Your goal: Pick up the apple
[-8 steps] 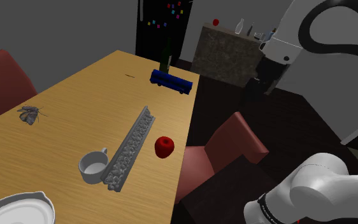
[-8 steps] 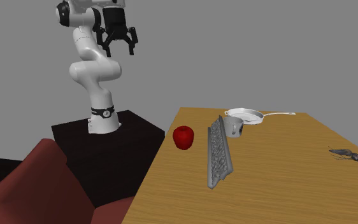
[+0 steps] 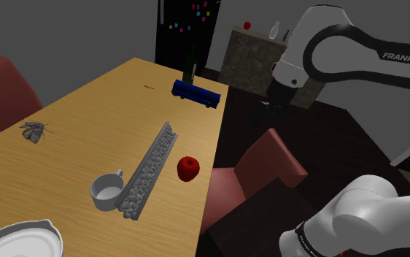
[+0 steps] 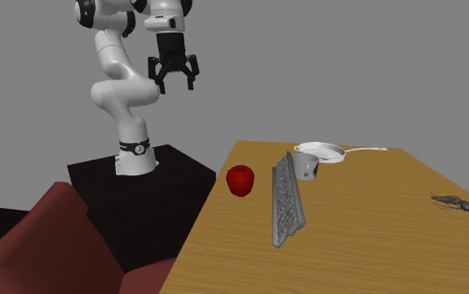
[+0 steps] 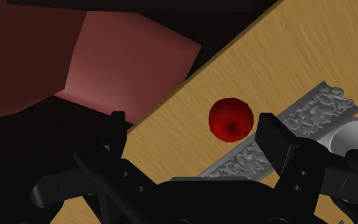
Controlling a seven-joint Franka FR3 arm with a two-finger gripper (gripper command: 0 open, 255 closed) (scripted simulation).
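Hovering high off the table, our gripper has its two black fingers spread wide, with nothing between them. The apple rests on the wooden table close to its edge. In the second exterior view it lies at about five o'clock from the gripper and at nine o'clock of the ornate grey strip, near it but not touching.

We see three risks. In the wrist view the apple sits nearer one finger than the other, so a straight descent could clip it. Being round, it might then roll over the edge towards the red chair, at three o'clock of it in the shoulder view. A finger might also land on the strip.
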